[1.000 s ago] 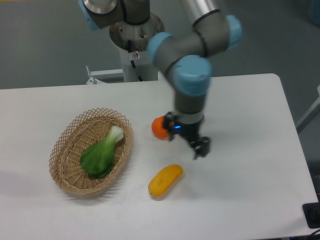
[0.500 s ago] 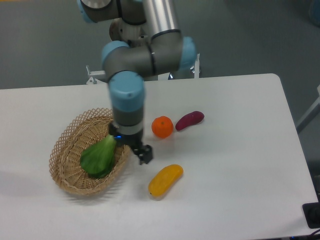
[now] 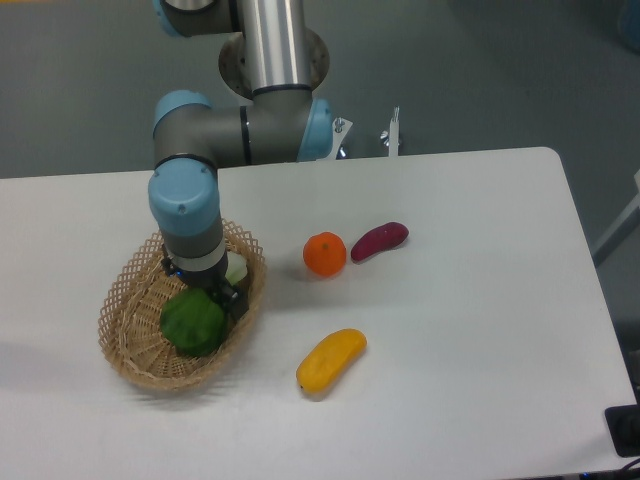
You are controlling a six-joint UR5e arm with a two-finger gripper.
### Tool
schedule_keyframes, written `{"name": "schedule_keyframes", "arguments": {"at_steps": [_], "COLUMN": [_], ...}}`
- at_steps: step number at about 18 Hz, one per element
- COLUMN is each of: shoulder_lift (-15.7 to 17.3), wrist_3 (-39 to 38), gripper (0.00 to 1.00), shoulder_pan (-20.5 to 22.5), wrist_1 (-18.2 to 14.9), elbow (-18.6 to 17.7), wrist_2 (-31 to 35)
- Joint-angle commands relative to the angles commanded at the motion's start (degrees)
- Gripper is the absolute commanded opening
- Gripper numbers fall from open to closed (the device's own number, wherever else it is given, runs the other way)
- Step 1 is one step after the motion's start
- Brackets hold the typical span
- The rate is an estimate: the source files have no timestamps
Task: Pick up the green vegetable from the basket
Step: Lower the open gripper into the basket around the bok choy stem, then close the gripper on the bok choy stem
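Observation:
The green vegetable (image 3: pixel 193 322) lies in the oval tan wicker basket (image 3: pixel 135 350) at the left of the table, its dark leafy end toward the front and its pale stalk (image 3: pixel 237 268) toward the back right. My gripper (image 3: pixel 212 291) hangs directly over the middle of the vegetable, still above the basket. Its wrist hides most of the fingers; the jaws are open, but I cannot tell whether they touch the vegetable.
An orange (image 3: pixel 324 254) and a purple sweet potato (image 3: pixel 379 240) sit right of the basket. A yellow elongated fruit (image 3: pixel 331 359) lies toward the front. The arm's base post (image 3: pixel 272 40) stands behind the table's far edge.
The arm has swung left from beside the orange, across the basket's right rim, and now stands over the vegetable. The vegetable and the other fruits have not moved.

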Motion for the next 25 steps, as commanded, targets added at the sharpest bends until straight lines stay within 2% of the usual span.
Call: {"name": "schedule_keyframes", "arguments": {"at_steps": [3, 9, 16, 18, 19, 20, 21, 25], "shoulder_lift": [-0.70, -2.81, -4.48, -4.22, -4.05, -3.96, -3.87, -1.50], "wrist_3": [-0.36, -7.12, -9.06, -8.97, -9.06, -9.06, -9.06, -8.97], "gripper": [1.00, 1.00, 0.98, 0.53, 0.34, 0.20, 0.13, 0.05], "shoulder_pan": [-0.88, -2.11, -3.26, -3.26, -3.26, -3.26, -3.26, -3.08], "wrist_1": [-0.08, 0.35, 3.78, 3.78, 3.78, 3.78, 3.69, 2.73], "elbow": [-0.17, 0.52, 0.62, 0.62, 0.62, 0.70, 0.62, 0.62], "wrist_2": [0.09, 2.54, 6.42, 6.33, 6.33, 6.33, 6.33, 5.28]}}
